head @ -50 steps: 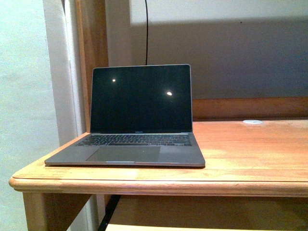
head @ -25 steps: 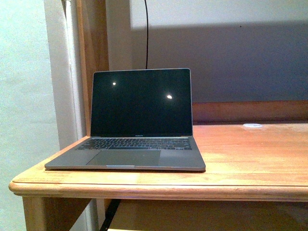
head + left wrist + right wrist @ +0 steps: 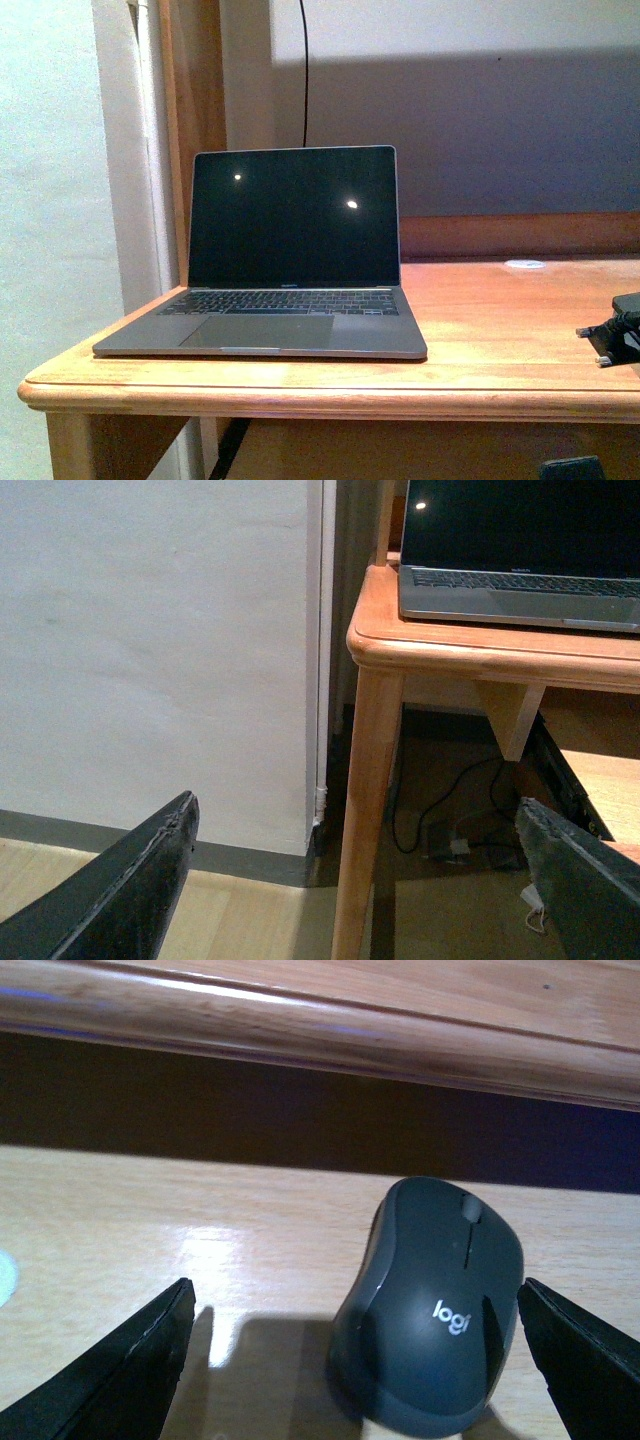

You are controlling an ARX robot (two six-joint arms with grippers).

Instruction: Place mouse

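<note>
An open laptop (image 3: 290,250) with a dark screen sits left of centre on a wooden tabletop (image 3: 500,330). A small white disc (image 3: 524,264) lies at the tabletop's back edge, centre right. A thin black cable (image 3: 305,70) hangs down the wall above the laptop, top centre.

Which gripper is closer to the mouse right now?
Right. The right gripper sits open around the mouse; the left gripper hangs low beside the desk leg.
</note>
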